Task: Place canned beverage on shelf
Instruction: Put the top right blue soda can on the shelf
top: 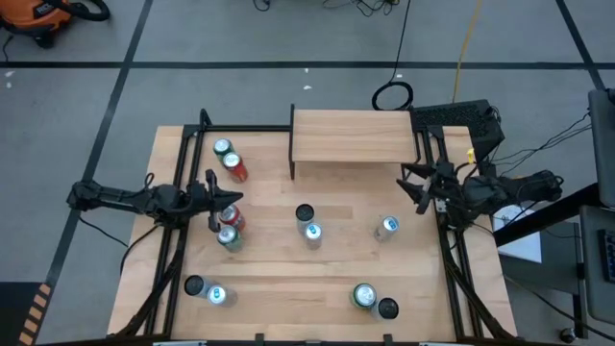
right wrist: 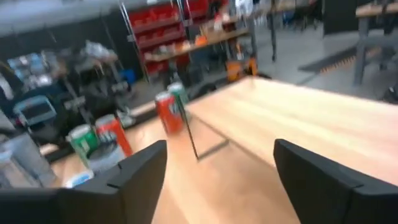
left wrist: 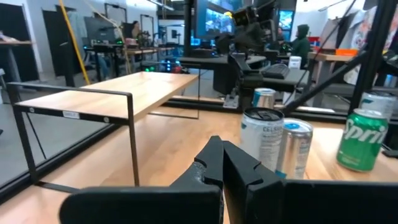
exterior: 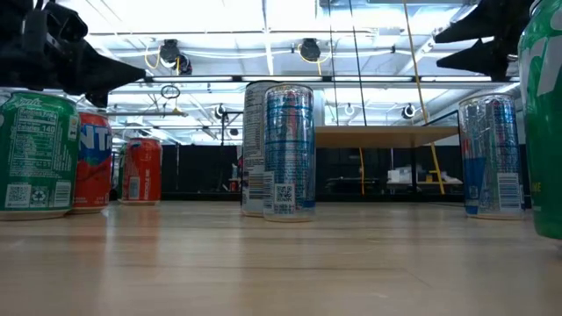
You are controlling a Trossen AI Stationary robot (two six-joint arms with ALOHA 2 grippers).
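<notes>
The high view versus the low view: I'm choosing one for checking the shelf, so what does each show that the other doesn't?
Only the high view shows the shelf's whole bare top, the full spread of cans, and both arms, with the right hand open beside the shelf and the left hand shut. Only the low view shows can labels, such as the green can, and the gap under the shelf. Both show the shelf holding no can.

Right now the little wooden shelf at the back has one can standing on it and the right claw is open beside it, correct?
Not quite. The shelf is bare in the high view; all the cans stand on the table. The right gripper is indeed open beside it.
</notes>
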